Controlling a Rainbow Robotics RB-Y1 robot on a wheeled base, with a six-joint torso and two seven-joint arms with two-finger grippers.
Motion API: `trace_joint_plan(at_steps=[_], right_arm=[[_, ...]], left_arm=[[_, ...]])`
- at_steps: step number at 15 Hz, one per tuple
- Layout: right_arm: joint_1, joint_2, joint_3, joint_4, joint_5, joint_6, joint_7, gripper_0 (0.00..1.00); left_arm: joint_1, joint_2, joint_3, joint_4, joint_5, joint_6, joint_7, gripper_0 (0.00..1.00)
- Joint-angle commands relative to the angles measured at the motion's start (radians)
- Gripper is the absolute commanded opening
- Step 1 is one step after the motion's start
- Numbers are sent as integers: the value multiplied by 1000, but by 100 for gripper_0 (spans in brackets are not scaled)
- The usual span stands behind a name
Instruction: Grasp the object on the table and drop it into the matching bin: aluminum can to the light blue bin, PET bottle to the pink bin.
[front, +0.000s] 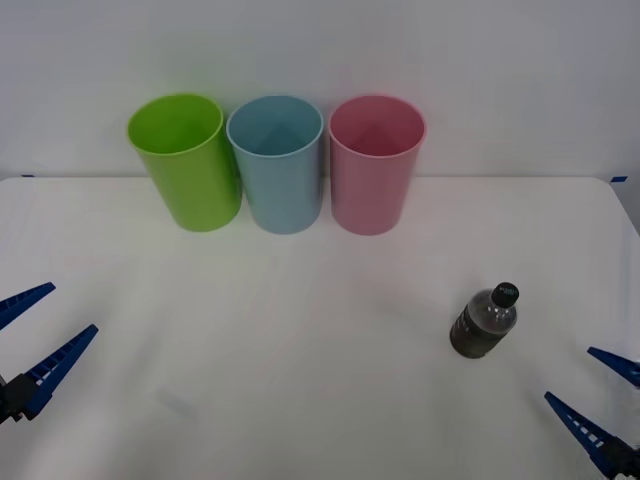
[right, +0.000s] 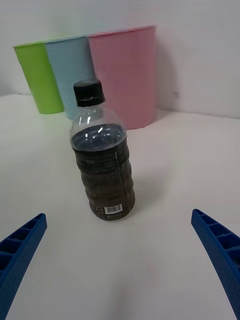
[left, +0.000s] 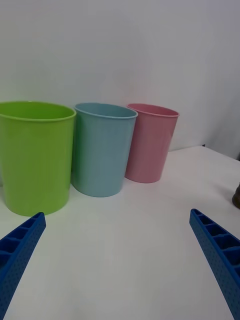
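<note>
PET bottle (front: 485, 322) upright on table (front: 300, 350), near my right gripper (front: 590, 395) (fingers spread wide, nothing held). My left gripper (front: 35, 335) likewise spread. Pink bin (front: 374, 163) beyond.

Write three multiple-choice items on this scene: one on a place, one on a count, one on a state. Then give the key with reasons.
1. The PET bottle stands on the table nearest which?
A. right tool
B. left tool
C. lime green bin

2. How many bins stand at the back?
A. two
B. three
C. four

3. The bottle is:
A. lying down
B. gripped
C. upright, capped, untouched

Key: 1 A, it stands just ahead of the right tool's open fingers. 2 B, lime green, light blue bin and pink bin. 3 C, black cap on, both tools apart from it.
</note>
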Motion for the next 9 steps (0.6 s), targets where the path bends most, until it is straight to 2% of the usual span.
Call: trace_joint_plan(at_steps=[1, 9], right_arm=[[-33, 2, 36, 36, 0, 21, 16, 100], [-95, 14, 138, 67, -29, 115, 68, 100]], left_arm=[[0, 0, 0, 0, 0, 0, 0, 100], [0, 0, 0, 0, 0, 0, 0, 100]])
